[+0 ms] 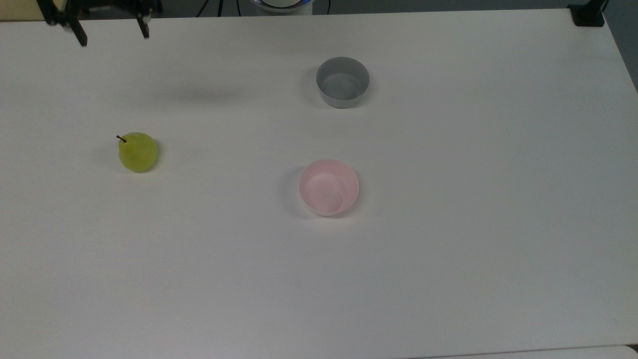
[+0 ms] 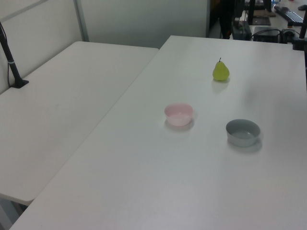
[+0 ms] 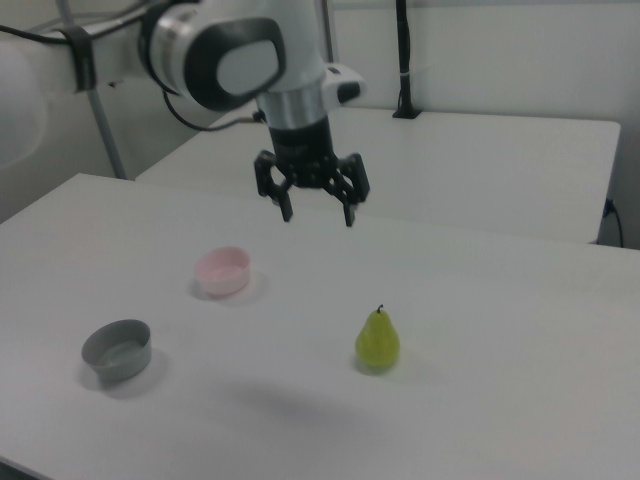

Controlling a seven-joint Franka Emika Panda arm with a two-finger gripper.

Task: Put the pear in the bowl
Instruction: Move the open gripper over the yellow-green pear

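Note:
The yellow-green pear stands upright on the white table, stem up, also seen as the pear and the pear. The pale pink bowl sits near the table's middle, holding nothing, also the bowl and the bowl. My gripper hangs open high above the table, between pear and bowl in the right view. In the top view the gripper shows at the upper left edge, well above the pear.
A grey bowl stands beyond the pink one toward the robot base, also the grey bowl. A second white table adjoins on the left view's left. A black post is clamped at the top view's upper right corner.

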